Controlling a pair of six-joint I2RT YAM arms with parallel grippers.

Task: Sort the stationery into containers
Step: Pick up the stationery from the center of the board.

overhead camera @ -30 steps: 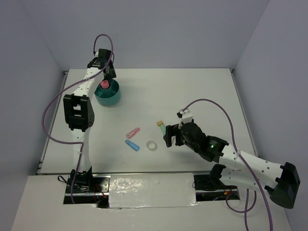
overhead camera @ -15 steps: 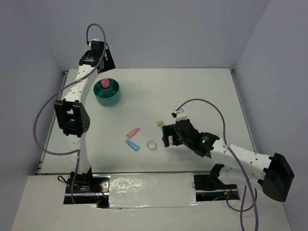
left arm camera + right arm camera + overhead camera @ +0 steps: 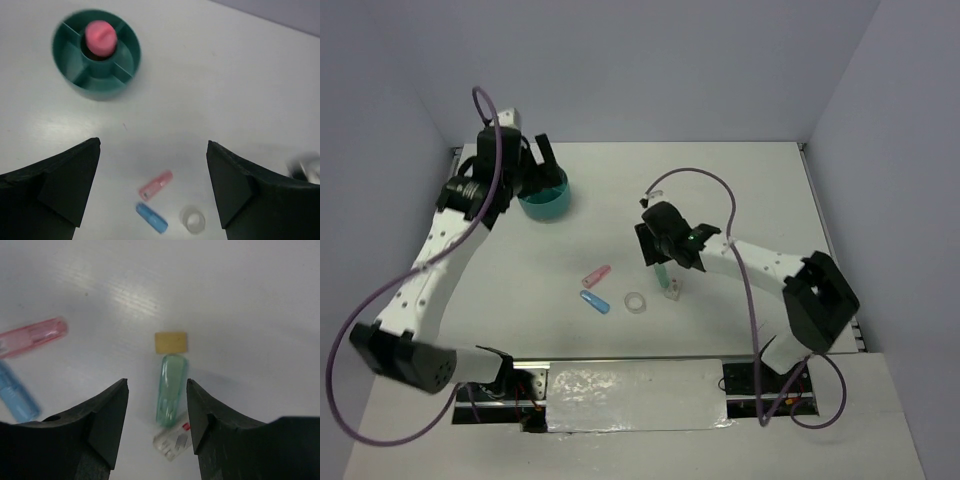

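Observation:
The teal organiser stands at the far left; a stubby pink item stands in its central well. My left gripper hangs high up, short of it, open and empty. On the table lie a pink stick, a light-blue stick and a clear tape ring. My right gripper is open, with the green pen lying below its jaws, untouched.
A small yellow tag sits at the pen's far end and a clear piece with a label at its near end. Grey walls enclose the white table on three sides. Purple cables loop from both arms.
My left arm has risen and drawn back from over the organiser, leaving the pink item in the well. My right gripper has moved farther from the arm bases, over the green pen.

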